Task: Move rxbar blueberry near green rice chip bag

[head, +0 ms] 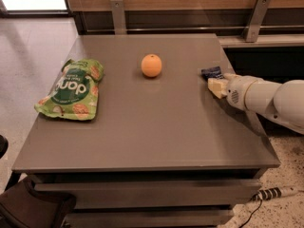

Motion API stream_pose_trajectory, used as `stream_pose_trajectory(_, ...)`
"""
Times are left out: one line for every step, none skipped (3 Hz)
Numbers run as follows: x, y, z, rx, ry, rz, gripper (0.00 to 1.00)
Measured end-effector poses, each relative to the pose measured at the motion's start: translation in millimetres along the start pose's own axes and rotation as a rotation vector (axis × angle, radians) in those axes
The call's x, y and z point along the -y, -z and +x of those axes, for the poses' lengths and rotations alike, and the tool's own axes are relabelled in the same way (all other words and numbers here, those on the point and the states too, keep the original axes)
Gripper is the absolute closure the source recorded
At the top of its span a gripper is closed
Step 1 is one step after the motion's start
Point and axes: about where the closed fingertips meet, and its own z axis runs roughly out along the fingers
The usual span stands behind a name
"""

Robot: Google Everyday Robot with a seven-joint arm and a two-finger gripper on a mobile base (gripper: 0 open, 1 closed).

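Observation:
The rxbar blueberry (212,72) is a small dark navy bar lying near the table's right edge; only its left end shows, the remainder is hidden by my gripper. My gripper (216,85) reaches in from the right on a white arm, its pale tips right against the bar. The green rice chip bag (73,89) lies flat at the table's left side, far from the bar and the gripper.
An orange (151,65) sits at the table's middle back, between bag and bar. The grey table (152,132) has drawers below its front edge. A wooden wall with metal brackets (117,14) runs behind. A power strip (273,194) lies on the floor at right.

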Motion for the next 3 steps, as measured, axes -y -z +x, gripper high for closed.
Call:
stream_pose_trajectory(-0.1, 0.0, -0.1, 0.0, 0.0, 0.0, 1.0)
stream_pose_trajectory(-0.1, 0.0, -0.1, 0.0, 0.0, 0.0, 1.0)
stream_pose_trajectory(-0.1, 0.0, -0.2, 0.0, 0.0, 0.0, 1.0)
